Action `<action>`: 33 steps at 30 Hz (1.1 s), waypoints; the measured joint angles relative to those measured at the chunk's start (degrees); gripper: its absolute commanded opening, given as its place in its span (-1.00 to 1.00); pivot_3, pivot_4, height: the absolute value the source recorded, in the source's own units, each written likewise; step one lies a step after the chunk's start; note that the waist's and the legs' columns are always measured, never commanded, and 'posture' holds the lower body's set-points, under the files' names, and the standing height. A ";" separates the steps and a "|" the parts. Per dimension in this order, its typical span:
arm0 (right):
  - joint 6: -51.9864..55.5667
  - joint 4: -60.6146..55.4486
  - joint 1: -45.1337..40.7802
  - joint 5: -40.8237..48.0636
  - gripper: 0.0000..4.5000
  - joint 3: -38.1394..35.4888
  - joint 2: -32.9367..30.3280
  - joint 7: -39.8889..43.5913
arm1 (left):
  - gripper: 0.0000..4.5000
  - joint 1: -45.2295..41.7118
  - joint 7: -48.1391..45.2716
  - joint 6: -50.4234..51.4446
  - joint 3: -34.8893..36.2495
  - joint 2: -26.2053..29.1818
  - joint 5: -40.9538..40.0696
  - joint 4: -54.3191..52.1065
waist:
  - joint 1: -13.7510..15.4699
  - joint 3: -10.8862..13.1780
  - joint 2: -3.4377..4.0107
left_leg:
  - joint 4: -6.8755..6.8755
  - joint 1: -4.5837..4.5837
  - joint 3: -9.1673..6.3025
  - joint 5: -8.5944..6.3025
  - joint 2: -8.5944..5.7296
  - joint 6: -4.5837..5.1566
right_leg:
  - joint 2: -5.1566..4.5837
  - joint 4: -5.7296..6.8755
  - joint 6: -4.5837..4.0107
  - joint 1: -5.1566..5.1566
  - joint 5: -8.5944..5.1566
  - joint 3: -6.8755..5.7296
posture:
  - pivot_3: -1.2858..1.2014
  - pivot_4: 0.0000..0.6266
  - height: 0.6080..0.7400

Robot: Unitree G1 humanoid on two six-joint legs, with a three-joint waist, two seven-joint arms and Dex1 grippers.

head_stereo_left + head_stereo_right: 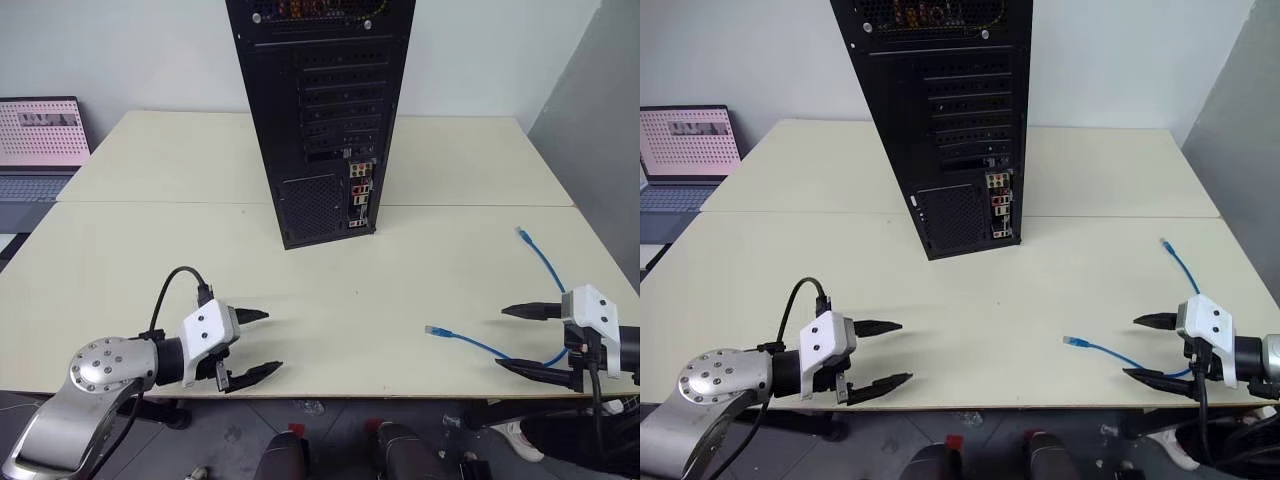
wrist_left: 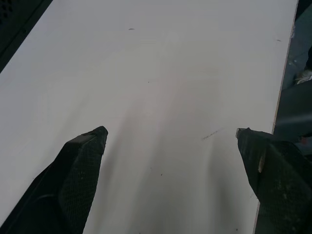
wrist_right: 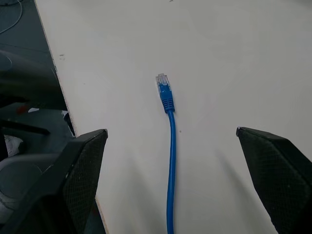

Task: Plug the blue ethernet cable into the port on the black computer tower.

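In the left eye view, the black computer tower is seen standing upright at the far middle of the bench, its rear face turned toward the near edge. The port is taken to lie in the narrow strip of coloured connectors low on that face, though which socket is meant cannot be told. The blue ethernet cable lies loose on the right side of the bench, one clear plug far right and the other pointing left near the front edge. A grey laptop sits open at the far left.

In the right eye view, the left gripper is held over bare bench at the near left, fingers spread wide and empty, well apart from the cable. The right gripper hovers at the near right, fingers likewise spread, the cable running between and beneath them.

In the left wrist view, plain bench is seen between the spread fingers.

In the right wrist view, the near plug lies ahead of the fingers, untouched. The cord is judged light and limp, so it would sag if held far back; the stiff blue boot just behind the small, fragile clear plug is judged the best hold.
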 measured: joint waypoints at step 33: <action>2.12 5.64 -6.45 -9.44 0.83 14.46 10.62 -12.39 | 1.00 -8.41 -0.91 0.01 -12.49 -0.58 2.91 -2.47 | 0.00 0.02 -0.03 | 0.01 0.07 0.02 0.00 -0.01 0.00 | 0.01 0.03 -0.01 0.04 0.00 0.04 | 0.03 -0.52 1.00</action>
